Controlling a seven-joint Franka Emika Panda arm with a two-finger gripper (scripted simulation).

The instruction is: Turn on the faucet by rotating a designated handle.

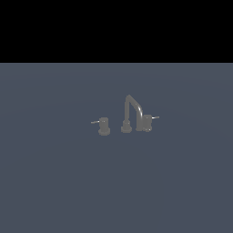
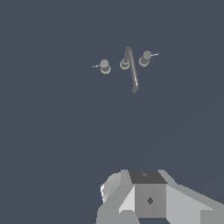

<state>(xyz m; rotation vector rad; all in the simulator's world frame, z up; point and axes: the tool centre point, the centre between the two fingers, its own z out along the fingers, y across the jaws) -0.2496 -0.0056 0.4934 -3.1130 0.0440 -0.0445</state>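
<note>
In the exterior view, the faucet [image 1: 129,114] is being shown alone on the flat grey surface [image 1: 54,182]; the handle [image 1: 148,122] is standing at the exterior view's right of the spout, its lever rod [image 1: 155,118] pointing away from the spout. No arm is being seen there.

In the wrist view, the handle [image 2: 145,58] is lying well apart from the gripper body [image 2: 148,197], straight ahead of it. The fingertips are being hidden, so whether the gripper is released or clenched cannot be told.

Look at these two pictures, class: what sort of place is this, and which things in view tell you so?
Most likely a bare simulated test scene, not a real kitchen or bathroom. A small grey faucet stands alone on a flat, featureless blue-grey floor, with no sink or wall. Behind it is plain black, and the robot's gripper is rendered in blocky facets.
</note>
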